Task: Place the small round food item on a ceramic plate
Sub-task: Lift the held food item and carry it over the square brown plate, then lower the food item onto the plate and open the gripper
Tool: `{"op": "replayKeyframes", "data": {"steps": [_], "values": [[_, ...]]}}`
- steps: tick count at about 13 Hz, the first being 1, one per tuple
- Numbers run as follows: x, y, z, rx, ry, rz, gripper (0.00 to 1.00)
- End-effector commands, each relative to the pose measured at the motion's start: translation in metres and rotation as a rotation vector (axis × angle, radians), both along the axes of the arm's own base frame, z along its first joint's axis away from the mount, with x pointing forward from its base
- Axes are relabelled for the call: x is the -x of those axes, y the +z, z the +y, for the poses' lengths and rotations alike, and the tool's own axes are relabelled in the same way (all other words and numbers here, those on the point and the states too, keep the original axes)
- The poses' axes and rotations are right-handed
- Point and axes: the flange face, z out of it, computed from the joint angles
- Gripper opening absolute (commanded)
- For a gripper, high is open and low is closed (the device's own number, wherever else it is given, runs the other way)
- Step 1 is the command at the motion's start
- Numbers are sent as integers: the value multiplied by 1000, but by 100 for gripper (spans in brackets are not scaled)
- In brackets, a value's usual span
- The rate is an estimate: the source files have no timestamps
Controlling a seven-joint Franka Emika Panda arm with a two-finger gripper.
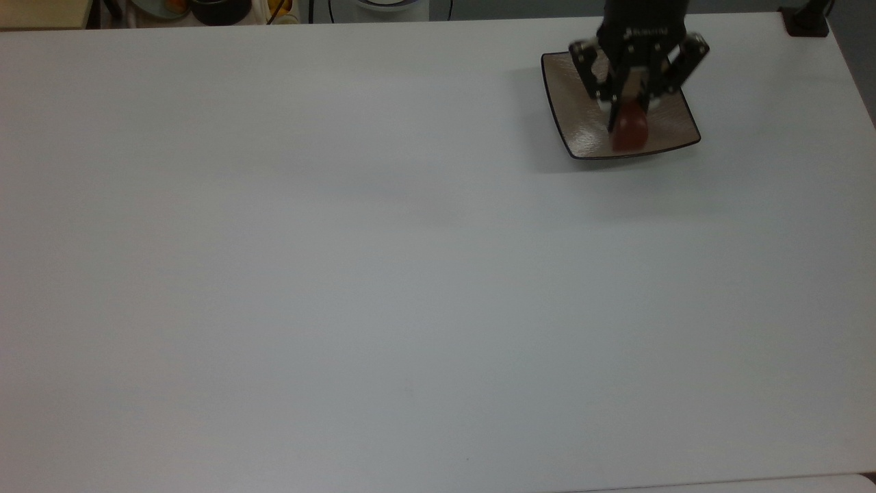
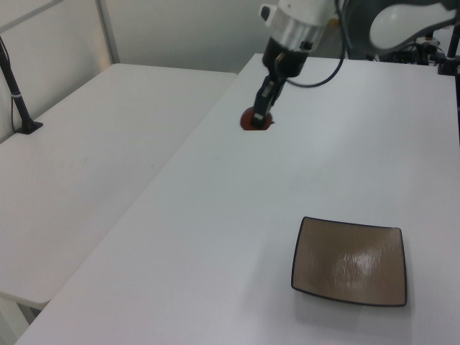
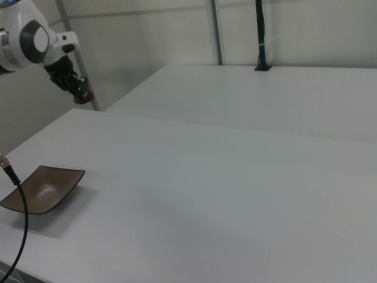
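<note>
1. Our gripper (image 1: 628,103) pinches the small round food item (image 1: 629,130) high above the table.
2. We judge it light, glossy, perhaps slippery; a hold across its middle suits.

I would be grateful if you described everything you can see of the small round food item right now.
The small round food item is a reddish-brown, rounded lump that looks smooth. It hangs pinched across its middle between the fingers of the gripper, touching nothing else. In the right view it is high above the table, well clear of the ceramic plate. In the top view it overlaps the plate only by line of sight. Its stem tip is too small to tell.
</note>
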Motion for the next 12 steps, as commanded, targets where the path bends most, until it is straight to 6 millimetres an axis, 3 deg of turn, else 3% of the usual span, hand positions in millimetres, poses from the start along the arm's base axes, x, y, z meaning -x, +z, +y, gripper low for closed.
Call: {"op": "replayKeyframes", "data": {"steps": [1,4,8,12], "values": [[35,7,-24,-4,56,129,28],[64,4,-30,-20,127,205,28],[84,-22,-21,-21,160,288,29],[117,-69,18,8,236,378,31]]}}
